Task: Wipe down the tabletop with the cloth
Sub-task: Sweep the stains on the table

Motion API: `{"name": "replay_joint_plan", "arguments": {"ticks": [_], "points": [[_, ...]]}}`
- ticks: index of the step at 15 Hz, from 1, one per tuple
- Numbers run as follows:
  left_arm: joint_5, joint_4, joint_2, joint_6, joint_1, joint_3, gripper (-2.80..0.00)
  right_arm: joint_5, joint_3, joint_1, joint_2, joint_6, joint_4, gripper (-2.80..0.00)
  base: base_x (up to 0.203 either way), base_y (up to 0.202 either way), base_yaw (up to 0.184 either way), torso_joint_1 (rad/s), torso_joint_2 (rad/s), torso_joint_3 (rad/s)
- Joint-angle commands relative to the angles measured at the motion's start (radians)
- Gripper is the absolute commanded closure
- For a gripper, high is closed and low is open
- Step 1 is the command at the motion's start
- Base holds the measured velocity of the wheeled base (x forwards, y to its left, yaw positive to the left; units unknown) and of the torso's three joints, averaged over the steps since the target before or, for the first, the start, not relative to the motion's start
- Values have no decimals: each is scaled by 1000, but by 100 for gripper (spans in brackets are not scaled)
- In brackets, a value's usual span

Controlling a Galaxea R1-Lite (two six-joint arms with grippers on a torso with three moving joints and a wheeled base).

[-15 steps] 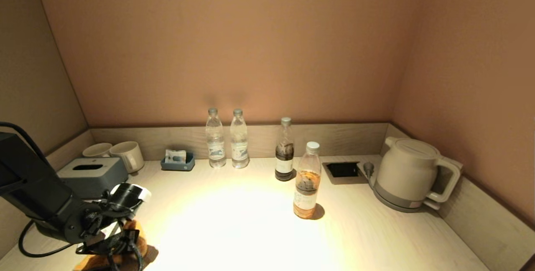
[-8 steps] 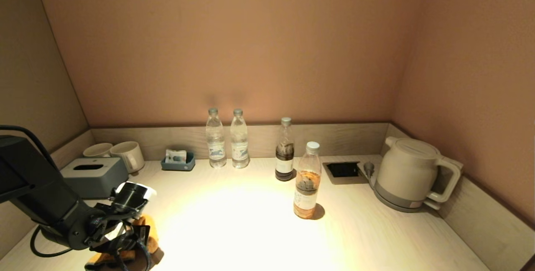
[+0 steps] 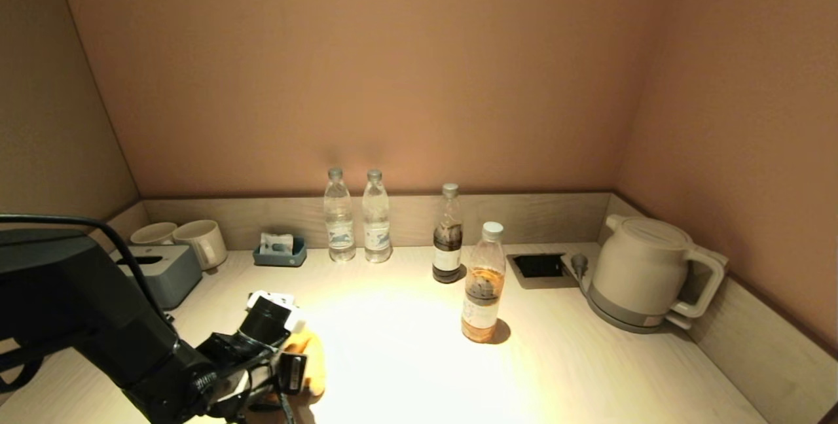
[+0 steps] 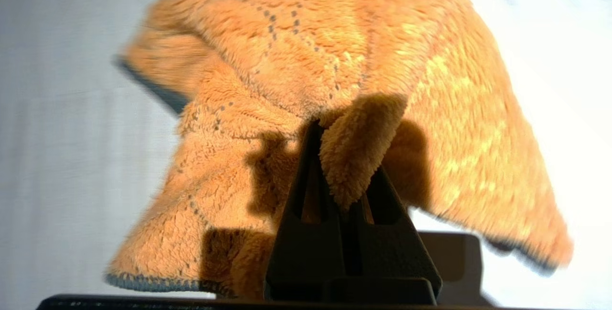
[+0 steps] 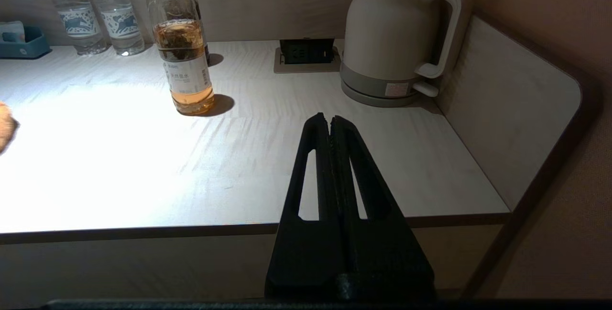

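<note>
Head camera overlooks the tabletop [image 3: 406,358]; right wrist camera shares it from the front edge.

Pale tabletop [image 3: 406,371] bears bottles [image 3: 481,283], kettle [image 3: 645,273], mugs [image 3: 200,241], cloth [image 3: 311,358].

No text could be read anywhere. The tea bottle [image 5: 184,59] at the counter's centre carried a white label, its print illegible. The two water bottles [image 5: 98,11] at twelve o'clock bore only blue pictures.

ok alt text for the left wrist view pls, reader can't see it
The left hand, seen from behind its two dark fingers, is shut on a fold of a fluffy orange cloth. The cloth drapes out over the pale tabletop, and its grey stitched edge shows.
</note>
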Motion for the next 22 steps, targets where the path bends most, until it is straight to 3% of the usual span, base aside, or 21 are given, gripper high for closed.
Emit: {"name": "replay_joint_plan", "arguments": {"ticks": [1, 3, 6, 9, 11, 13, 16, 18, 22], "points": [[5, -25, -1, -4, -118, -5, 0, 0, 0, 1, 1, 0, -1, 0, 0, 0, 0, 0, 0, 0], [6, -64, -3, -9, -175, -9, 0, 0, 0, 1, 1, 0, -1, 0, 0, 0, 0, 0, 0, 0], [12, -123, -23, -4, -342, -12, 0, 0, 0, 1, 1, 0, -1, 0, 0, 0, 0, 0, 0, 0], [13, -131, -27, -3, -349, -13, 0, 0, 0, 1, 1, 0, -1, 0, 0, 0, 0, 0, 0, 0], [50, -134, -19, -22, -352, 30, 0, 0, 0, 1, 1, 0, -1, 0, 0, 0, 0, 0, 0, 0], [163, -150, 16, -65, -324, 147, 0, 0, 0, 1, 1, 0, -1, 0, 0, 0, 0, 0, 0, 0], [225, -272, 38, -71, -231, 229, 0, 0, 0, 1, 1, 0, -1, 0, 0, 0, 0, 0, 0, 0], [262, -290, 38, -69, -196, 239, 0, 0, 0, 1, 1, 0, -1, 0, 0, 0, 0, 0, 0, 0], [297, -299, 18, -75, -51, 243, 0, 0, 0, 1, 1, 0, -1, 0, 0, 0, 0, 0, 0, 0]]}}
